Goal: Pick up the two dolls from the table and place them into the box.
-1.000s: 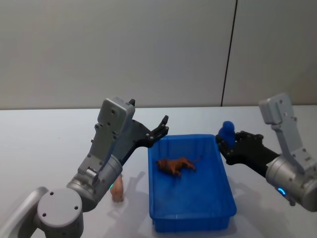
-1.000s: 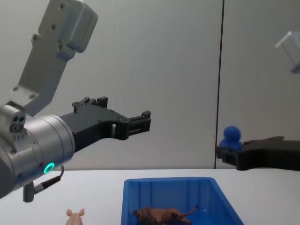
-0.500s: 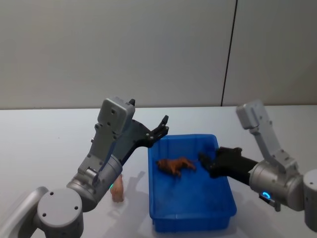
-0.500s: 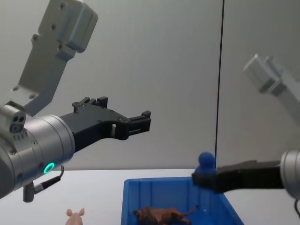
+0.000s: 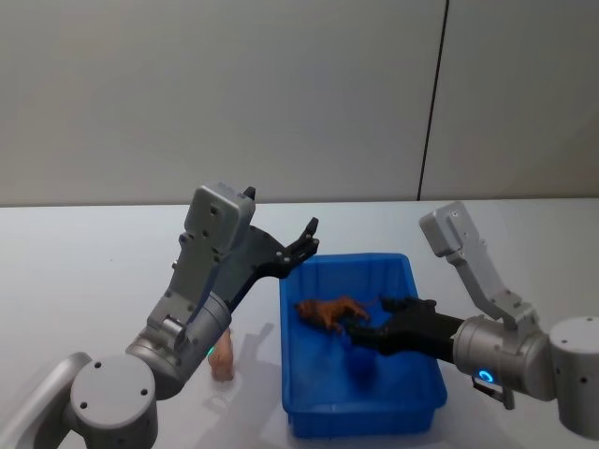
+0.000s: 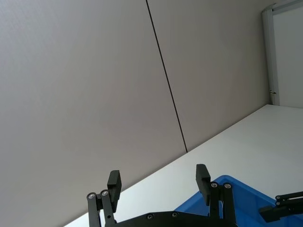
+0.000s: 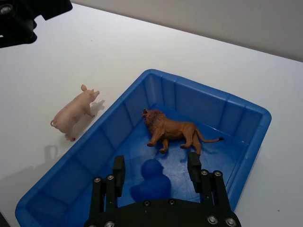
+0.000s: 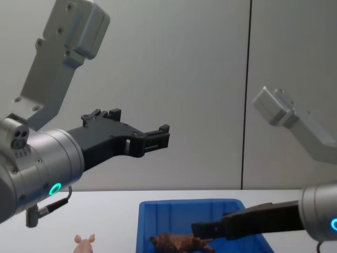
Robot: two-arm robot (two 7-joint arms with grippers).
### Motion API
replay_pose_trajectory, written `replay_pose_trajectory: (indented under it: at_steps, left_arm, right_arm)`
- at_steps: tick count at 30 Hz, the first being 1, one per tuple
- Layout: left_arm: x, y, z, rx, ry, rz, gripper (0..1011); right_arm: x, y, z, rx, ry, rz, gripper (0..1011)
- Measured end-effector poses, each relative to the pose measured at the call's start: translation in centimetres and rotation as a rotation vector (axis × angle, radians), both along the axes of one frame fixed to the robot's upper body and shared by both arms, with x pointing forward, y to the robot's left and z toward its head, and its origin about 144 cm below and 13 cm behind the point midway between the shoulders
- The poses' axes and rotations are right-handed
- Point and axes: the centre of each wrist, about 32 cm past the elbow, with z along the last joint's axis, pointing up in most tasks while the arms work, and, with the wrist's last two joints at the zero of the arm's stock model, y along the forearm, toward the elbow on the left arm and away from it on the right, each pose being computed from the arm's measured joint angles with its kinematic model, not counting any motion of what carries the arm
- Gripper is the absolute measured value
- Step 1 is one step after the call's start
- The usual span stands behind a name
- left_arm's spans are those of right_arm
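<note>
Over the box point(image 5: 365, 418), the right claw point(image 7: 156, 166) hangs low with its fingers spread wide. A blue toy point(image 7: 150, 182) sits in the gap, clear of both fingers as far as we can tell, so we take the claw to grip nothing. Just beyond the toy, the lion point(image 7: 173, 130) lies on the box floor. The pig point(image 7: 73, 113) stands on the table point(image 5: 84, 281), just beside the box's left wall. The left claw point(image 5: 304, 245) is raised near the box's far left corner, spread and empty.

We judge that one doll is home and the pig has yet to go in. To do this well, we would lift the right claw straight up, since a sideways sweep could drag the toy or knock the lion. The pig is on the left arm's side, so we would bring the left claw down over its back, with a finger on either flank. We would close gently and raise it above the rim before crossing — the wall is close, and an early swing could snag it.
</note>
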Motion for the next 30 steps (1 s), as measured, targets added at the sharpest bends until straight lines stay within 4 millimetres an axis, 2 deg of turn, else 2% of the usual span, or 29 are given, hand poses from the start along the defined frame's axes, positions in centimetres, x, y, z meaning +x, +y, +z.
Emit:
replay_pose_trajectory:
  at_steps: [1, 4, 5, 9, 15, 30]
  left_arm:
    - [0.0, 0.0, 0.0, 0.0, 0.0, 0.0, 1001]
    - [0.0, 0.0, 0.0, 0.0, 0.0, 0.0, 1001]
    - [0.0, 0.0, 0.0, 0.0, 0.0, 0.0, 1001]
    - [0.0, 0.0, 0.0, 0.0, 0.0, 0.0, 1001]
    - [0.0, 0.0, 0.0, 0.0, 0.0, 0.0, 1001]
    - [0.0, 0.0, 0.0, 0.0, 0.0, 0.0, 1001]
  right_arm:
    - [0.1, 0.0, 0.0, 0.0, 0.004, 0.003, 794]
    - [0.1, 0.1, 0.0, 0.0, 0.006, 0.004, 847]
    - [0.1, 0.1, 0.0, 0.002, 0.006, 0.004, 901]
    - [0.1, -0.2, 0.2, 0.015, -0.01, 0.0, 993]
    - [-0.1, -1.1, 0.9, 0.05, -0.062, -0.025, 1007]
    - [-1.5, -5.4, 2.4, 0.161, -0.19, -0.188, 1007]
